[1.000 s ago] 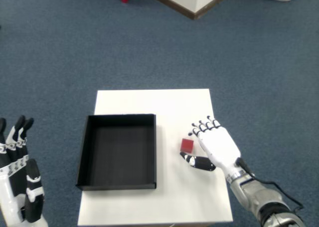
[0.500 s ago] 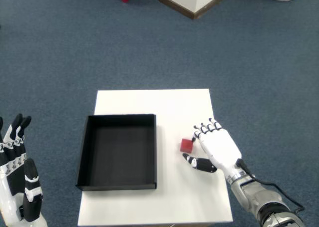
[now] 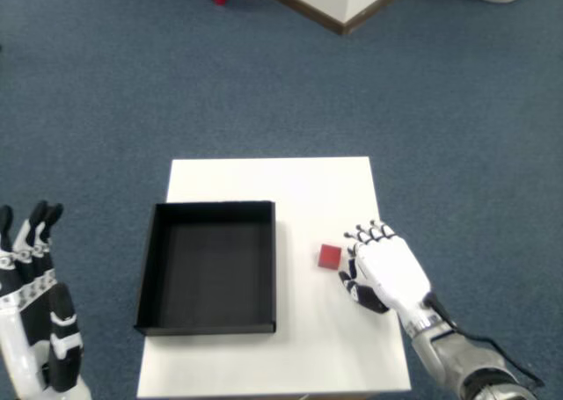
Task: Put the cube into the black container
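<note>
A small red cube (image 3: 330,256) lies on the white table (image 3: 290,189), just right of the black container (image 3: 215,209), which is a shallow square tray with nothing inside. My right hand (image 3: 384,272) rests palm down to the right of the cube. Its fingertips (image 3: 370,234) point away from me and its thumb (image 3: 353,287) is tucked in under the palm. A narrow gap separates the hand from the cube, and the hand holds nothing.
My left hand (image 3: 35,316) hangs upright off the table's left side, over the blue carpet. The table's right edge runs close under my right hand. A red stool and a white base stand far off at the top.
My right hand has drawn back to the right and towards me, away from the cube. Its thumb has pulled in from beneath the cube. The cube has stayed in place.
</note>
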{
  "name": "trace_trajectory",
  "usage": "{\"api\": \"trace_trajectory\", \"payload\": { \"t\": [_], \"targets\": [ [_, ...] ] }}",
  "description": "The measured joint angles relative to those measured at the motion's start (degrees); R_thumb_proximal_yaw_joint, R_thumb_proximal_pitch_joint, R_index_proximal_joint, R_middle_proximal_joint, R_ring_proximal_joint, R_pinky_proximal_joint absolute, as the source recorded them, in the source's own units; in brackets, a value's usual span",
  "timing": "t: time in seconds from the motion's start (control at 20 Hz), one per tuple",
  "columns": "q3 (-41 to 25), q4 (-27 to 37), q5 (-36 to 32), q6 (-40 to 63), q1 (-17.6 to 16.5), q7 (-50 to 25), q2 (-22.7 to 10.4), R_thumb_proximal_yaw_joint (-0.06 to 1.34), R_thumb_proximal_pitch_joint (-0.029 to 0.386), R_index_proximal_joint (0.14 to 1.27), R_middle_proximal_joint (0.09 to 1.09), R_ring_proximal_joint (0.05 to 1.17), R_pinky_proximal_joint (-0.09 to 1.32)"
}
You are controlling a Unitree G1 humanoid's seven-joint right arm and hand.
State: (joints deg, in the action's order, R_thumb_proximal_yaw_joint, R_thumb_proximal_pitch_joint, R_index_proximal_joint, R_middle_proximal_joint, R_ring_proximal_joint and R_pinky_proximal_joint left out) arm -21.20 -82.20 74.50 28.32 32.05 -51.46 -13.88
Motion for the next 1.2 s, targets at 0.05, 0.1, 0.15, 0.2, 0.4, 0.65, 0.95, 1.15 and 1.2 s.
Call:
{"api": "trace_trajectory", "payload": {
  "t": [0.05, 0.1, 0.15, 0.2, 0.4, 0.65, 0.95, 1.15, 1.2],
  "targets": [
    [0.01, -0.05, 0.00, 0.01, -0.19, -0.37, -0.08, 1.24, 0.182, 1.13, 0.38, 0.31, 0.23],
    [0.02, -0.12, -0.01, 0.22, -0.48, -0.81, -0.17, 1.24, 0.183, 1.13, 0.38, 0.31, 0.23],
    [0.03, -0.17, -0.01, 0.58, -0.65, -1.18, -0.18, 1.24, 0.183, 1.13, 0.38, 0.31, 0.24],
    [0.03, -0.21, -0.01, 0.97, -0.72, -1.41, -0.19, 1.24, 0.184, 1.12, 0.38, 0.31, 0.23],
    [0.03, -0.37, -0.01, 1.80, -0.72, -2.45, -0.44, 1.03, 0.168, 0.85, 0.38, 0.32, 0.24],
    [0.13, -1.23, -0.03, 1.81, -0.61, -2.47, -0.75, 0.60, 0.090, 0.53, 0.32, 0.31, 0.22],
    [0.18, -1.79, -0.02, 1.81, 0.88, -2.43, -0.79, 0.63, 0.042, 0.54, 0.30, 0.30, 0.19],
    [0.36, -1.92, -0.03, 1.81, 1.27, -2.21, -0.78, 0.63, 0.028, 0.55, 0.29, 0.30, 0.17],
    [0.43, -2.03, -0.03, 1.81, 1.39, -2.20, -0.78, 0.64, 0.025, 0.55, 0.29, 0.30, 0.16]
  ]
}}
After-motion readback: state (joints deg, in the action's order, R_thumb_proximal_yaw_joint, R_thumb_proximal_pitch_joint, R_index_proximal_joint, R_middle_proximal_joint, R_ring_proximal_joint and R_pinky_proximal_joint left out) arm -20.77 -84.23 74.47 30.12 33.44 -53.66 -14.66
